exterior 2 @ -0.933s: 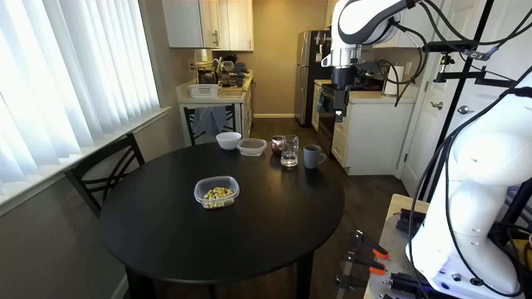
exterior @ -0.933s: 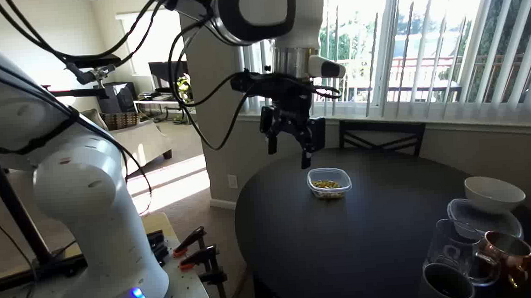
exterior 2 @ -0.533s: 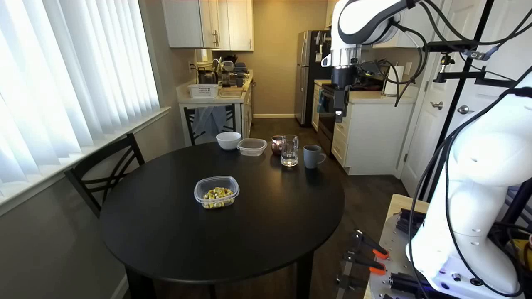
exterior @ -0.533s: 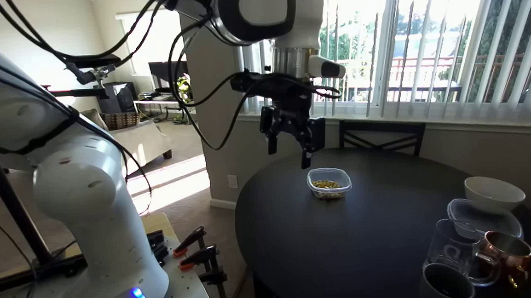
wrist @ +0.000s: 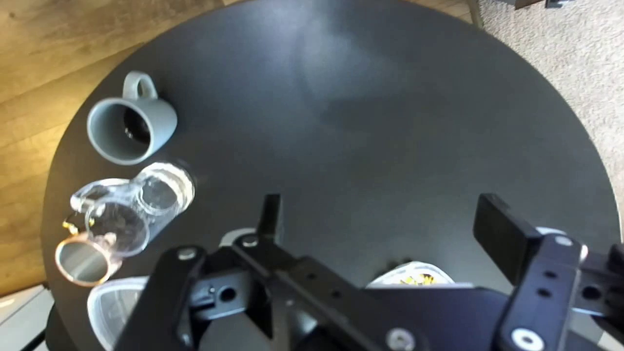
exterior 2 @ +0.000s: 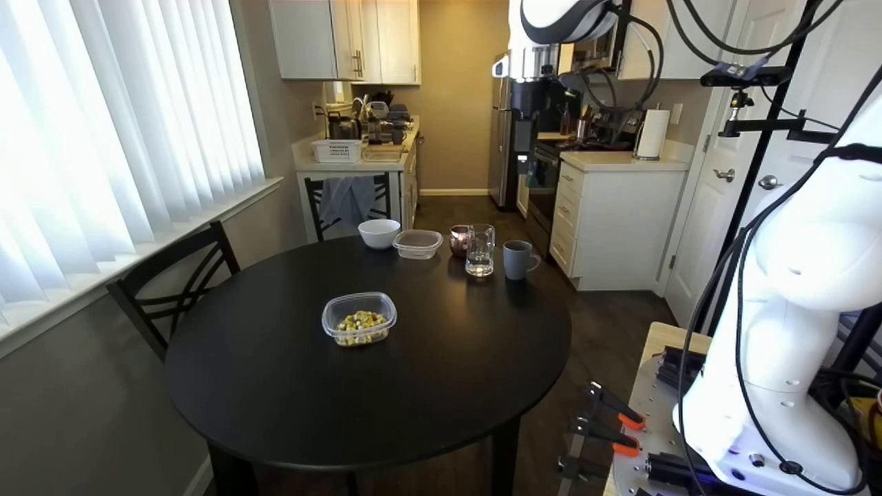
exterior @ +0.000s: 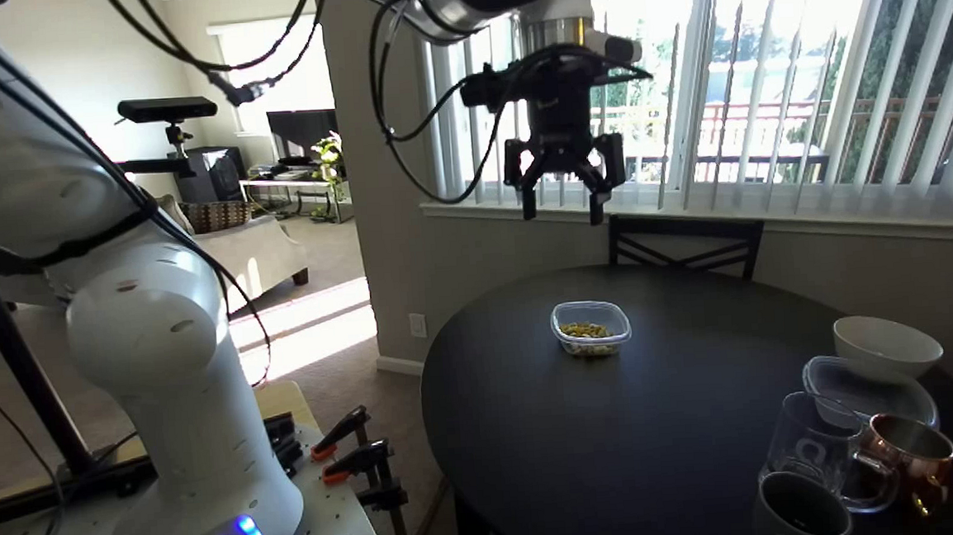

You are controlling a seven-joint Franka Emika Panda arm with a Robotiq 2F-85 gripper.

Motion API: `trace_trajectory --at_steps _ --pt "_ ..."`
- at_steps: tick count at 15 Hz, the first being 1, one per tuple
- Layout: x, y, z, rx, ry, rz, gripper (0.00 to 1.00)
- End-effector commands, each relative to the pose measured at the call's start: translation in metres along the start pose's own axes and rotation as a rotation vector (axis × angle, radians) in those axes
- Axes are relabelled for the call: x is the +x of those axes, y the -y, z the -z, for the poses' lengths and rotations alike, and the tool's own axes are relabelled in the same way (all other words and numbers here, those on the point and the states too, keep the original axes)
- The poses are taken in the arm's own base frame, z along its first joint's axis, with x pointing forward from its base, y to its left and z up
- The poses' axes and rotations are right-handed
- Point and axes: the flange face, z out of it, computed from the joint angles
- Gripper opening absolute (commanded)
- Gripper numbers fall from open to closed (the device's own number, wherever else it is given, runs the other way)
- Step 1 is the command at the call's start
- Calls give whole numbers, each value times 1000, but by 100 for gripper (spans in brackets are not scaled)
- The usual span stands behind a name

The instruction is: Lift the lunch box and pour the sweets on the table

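Note:
The lunch box, a small clear squarish plastic container, stands upright on the black round table [exterior: 620,449]. It shows in both exterior views [exterior: 592,311] [exterior 2: 358,302]. The sweets, a small heap of golden-yellow pieces, lie inside it [exterior: 586,331] [exterior 2: 362,322]. My gripper [exterior: 563,209] is open and empty, high above the table, fingers pointing down; it also shows edge-on in an exterior view [exterior 2: 522,164]. In the wrist view its fingers [wrist: 382,219] are wide apart. Below, only one corner of the lunch box [wrist: 414,266] with a few sweets [wrist: 419,280] shows; the gripper's body hides the rest.
At one side of the table stand a white bowl [exterior 2: 380,235], a second clear container [exterior 2: 417,245], a copper mug [exterior 2: 458,241], a glass mug [exterior 2: 480,253] and a grey mug [exterior 2: 516,260]. A dark chair [exterior 2: 180,289] stands by the window. Clamps [exterior: 364,456] sit on the robot's base.
My gripper has risen and moved right in an exterior view, up and left from the opposite camera, and has turned so both fingers hang more level. The lunch box and sweets have not moved.

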Motion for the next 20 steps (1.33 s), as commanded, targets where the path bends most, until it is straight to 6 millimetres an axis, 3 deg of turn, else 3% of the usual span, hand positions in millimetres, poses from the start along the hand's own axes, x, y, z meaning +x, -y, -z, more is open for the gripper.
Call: trace_trajectory --at_steps 1,4,7,15,17,19,20 --pt "72 13 22 -68 24 97 100" --pt "113 19 20 -140 58 58 100" --pt "130 13 10 -237 104 68 100" --pt "130 10 0 -232 111 89 100" --pt "121 -2 -1 -228 100 81 100" --pt "136 1 4 -197 103 47 100" --pt "152 16 6 -164 96 28 100"
